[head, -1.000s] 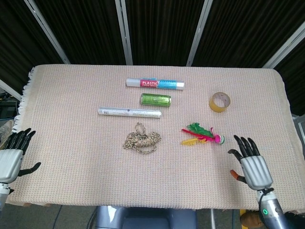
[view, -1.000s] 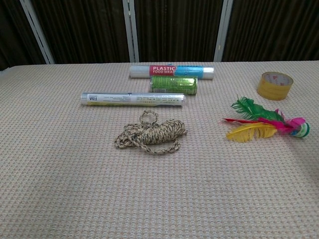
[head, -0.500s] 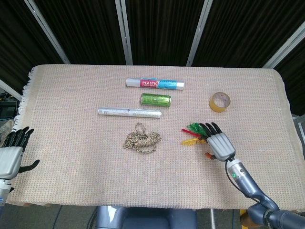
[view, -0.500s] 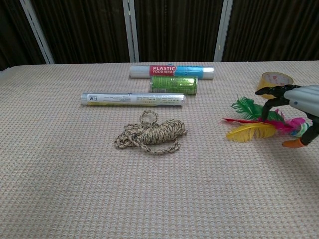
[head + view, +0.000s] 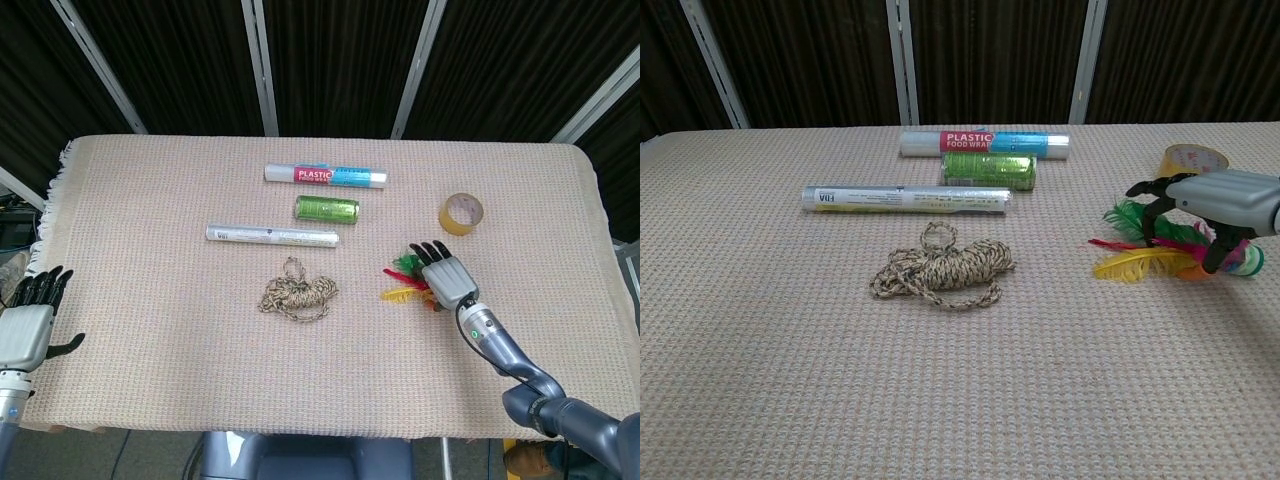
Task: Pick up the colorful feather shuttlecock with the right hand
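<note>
Reach looks done, grasp not confirmed: the right hand [image 5: 447, 279] sits palm-down directly over the colorful feather shuttlecock [image 5: 404, 281], which lies flat on the beige woven cloth-covered tabletop [image 5: 150, 300], right of centre, well short of the near edge. In the chest view the right hand [image 5: 1215, 200] has dark fingers [image 5: 1152, 200] curled down over the green and pink feathers, thumb dropping beside the base; whether they actually pinch the shuttlecock [image 5: 1145, 250] cannot be told, no lift visible. Left to do: close on it and raise it. Shuttlecock look: green, red, pink and yellow feathers fanning toward the left, small round striped base at the right end, mostly hidden under the hand. Light, floppy feathers, probably better gripped near the base. The left hand [image 5: 25, 325] hovers at the tabletop's near left corner, fingers spread, holding nothing. Yellow tape roll [image 5: 461, 213] near, behind the shuttlecock; tan coiled rope [image 5: 297, 293] to its left.
</note>
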